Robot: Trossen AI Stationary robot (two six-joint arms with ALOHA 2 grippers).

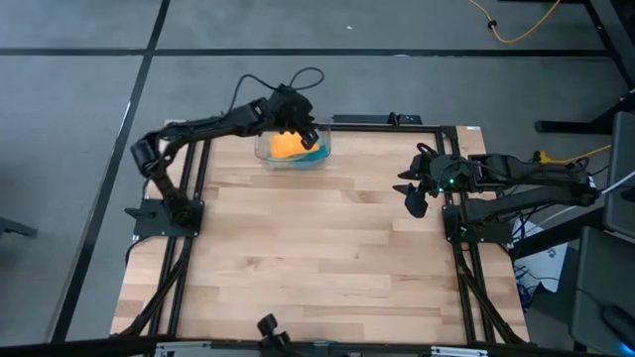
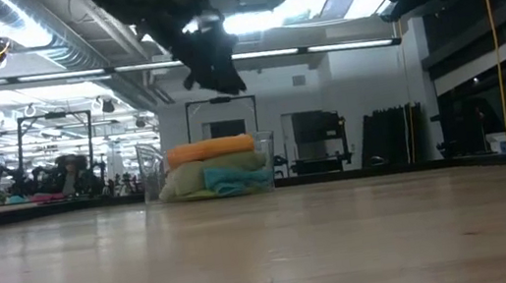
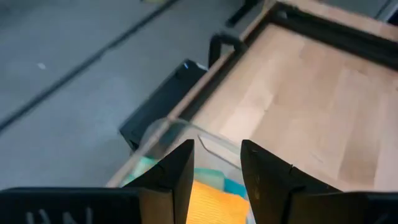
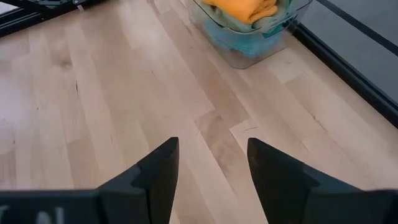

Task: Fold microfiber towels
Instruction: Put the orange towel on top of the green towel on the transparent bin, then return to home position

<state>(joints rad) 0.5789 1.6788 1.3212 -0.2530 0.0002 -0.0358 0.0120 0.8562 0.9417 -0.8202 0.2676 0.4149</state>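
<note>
A clear plastic bin (image 1: pixel 319 156) stands at the table's far edge and holds the towels in a pile: the orange towel (image 1: pixel 286 147) on top, the teal towel (image 1: pixel 314 154) and a pale green one (image 2: pixel 182 182) below it. The pile also shows in the right wrist view (image 4: pixel 245 9). My left gripper (image 1: pixel 301 137) hangs open just above the bin and the orange towel (image 3: pixel 211 202), touching nothing. My right gripper (image 1: pixel 412 191) is open and empty above the table near its right edge.
The wooden tabletop (image 1: pixel 317 258) lies bare between the bin and the near edge. A black metal frame (image 1: pixel 451 238) runs along the table's sides. A yellow cable (image 1: pixel 521 25) lies on the floor beyond the far edge.
</note>
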